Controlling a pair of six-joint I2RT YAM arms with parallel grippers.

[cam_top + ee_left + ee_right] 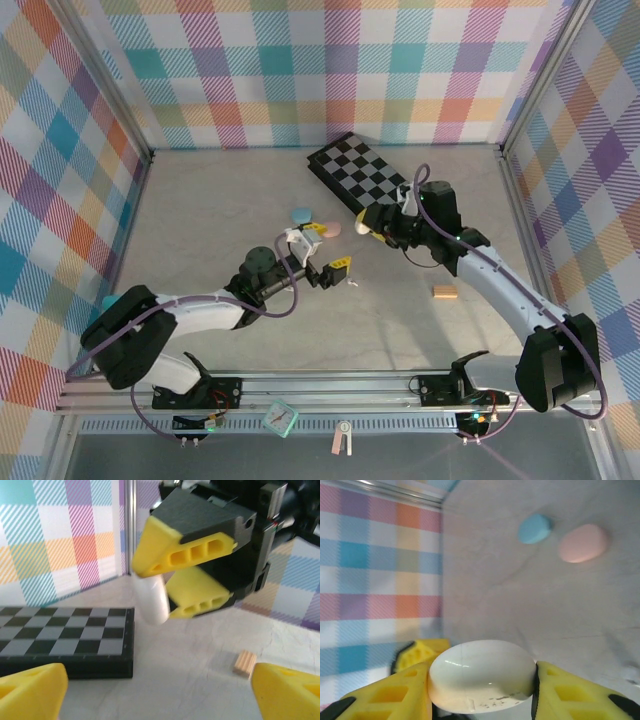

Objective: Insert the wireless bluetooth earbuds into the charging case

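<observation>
1. The left gripper (160,695) is spread wide with nothing between its fingers; its two yellow tips sit at the bottom corners of its own wrist view
2. Straight ahead of it and near, the right gripper (482,702) pinches a white case (482,675) with one finger on each end, so the case's long axis runs from finger to finger. The lid looks shut, though the seam is too blurred to be sure
3. A tiny white piece, which I take for an earbud (352,284), lies on the table (230,200) just beside the left gripper, on the side toward the arm bases. It is too small to tell which way its long axis points
4. The left arm is the nearer one to that earbud, and its fingers are free while the right ones are busy. By my reading, the coming pick calls for the left gripper to go forward to the case, not down and back toward its own base
5. Just beyond the left gripper a blue case (300,215) and a pink case (333,230) lie side by side on the table
6. Farther out, a checkerboard (365,175) lies behind the right gripper, and a small wooden block (445,291) sits well apart to the right
</observation>
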